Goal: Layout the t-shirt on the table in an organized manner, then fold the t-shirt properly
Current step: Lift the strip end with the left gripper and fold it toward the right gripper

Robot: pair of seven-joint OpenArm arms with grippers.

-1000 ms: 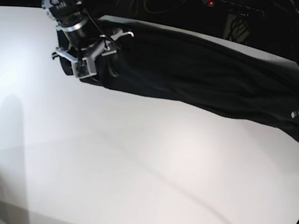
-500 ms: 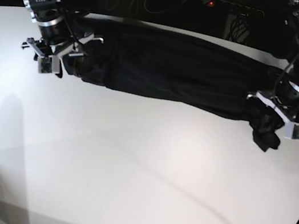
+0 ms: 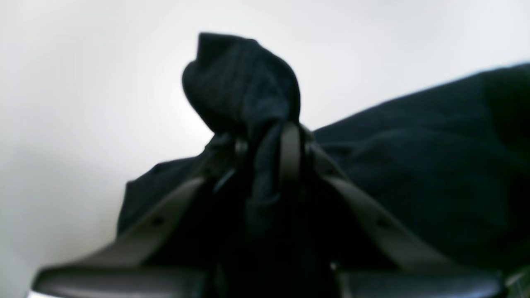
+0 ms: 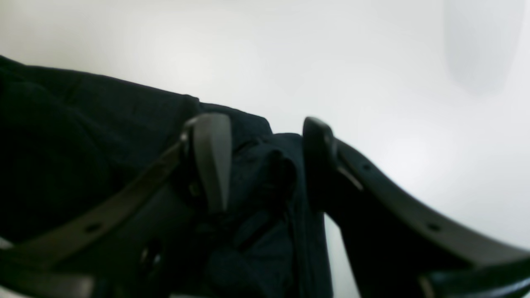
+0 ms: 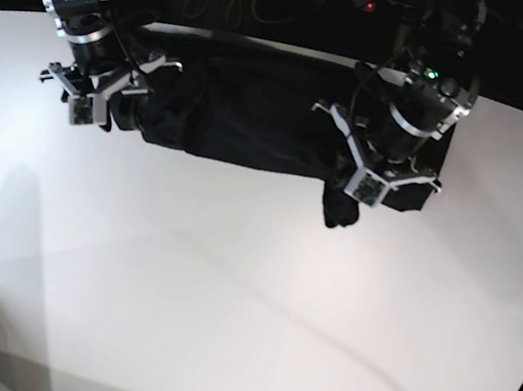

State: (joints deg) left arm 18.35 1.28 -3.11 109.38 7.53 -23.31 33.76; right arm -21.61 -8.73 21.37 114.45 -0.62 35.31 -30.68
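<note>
So the t-shirt [image 5: 255, 118] is lying as a long dark band across the far part of the counter [image 5: 224, 290], up around 12 o'clock in the base view, bunched rather than spread flat. Both arms are at its ends.

The left pincer [image 3: 265, 142] is squeezed nearly closed on a wad of the fabric. In its wrist view a rounded lump of cloth pokes up past the fingertips, so it clearly has a bite. In the base view that arm sits at about 1 o'clock, with a little tail of cloth drooping below it.

The right pincer [image 4: 265, 165] is at roughly 10 o'clock, jaws spread fairly wide with a fold of cloth sitting between them. Whether it's actually pinching that cloth or just straddling it, I honestly can't tell from these shots.

Handling-wise, my guess: this thing is light, thin and totally floppy. No stiffness at all, so whatever isn't held just sags and folds over itself. Not fragile, but it probably slides easily on that smooth white top.

I'd grab it at seams or hem corners, like shoulders or bottom edge, one layer if possible. Pinching a random wad like the left one has just drags a clump along instead of opening the shirt out.
</note>
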